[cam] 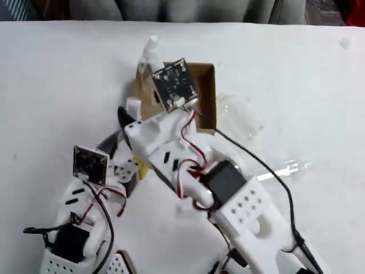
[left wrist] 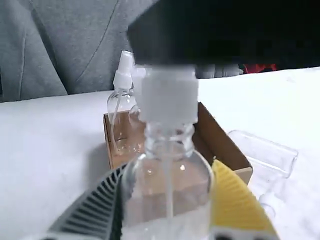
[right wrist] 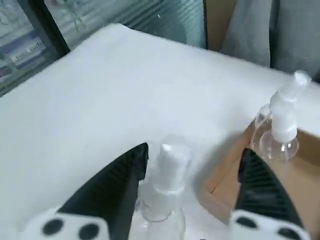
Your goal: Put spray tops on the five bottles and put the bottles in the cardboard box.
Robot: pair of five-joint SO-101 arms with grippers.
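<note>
One clear bottle (left wrist: 165,200), a white spray top (left wrist: 167,100) on its neck, stands upright just beside the cardboard box (left wrist: 220,142), pinched between the left gripper's (left wrist: 167,182) grey and yellow fingers (left wrist: 235,200). The right gripper's (right wrist: 195,150) black fingers (right wrist: 120,185) are spread either side of that top. Inside the box stands another capped bottle (left wrist: 121,112), perhaps two. An uncapped bottle (left wrist: 262,152) lies on the counter (cam: 68,74) beside the box.
</note>
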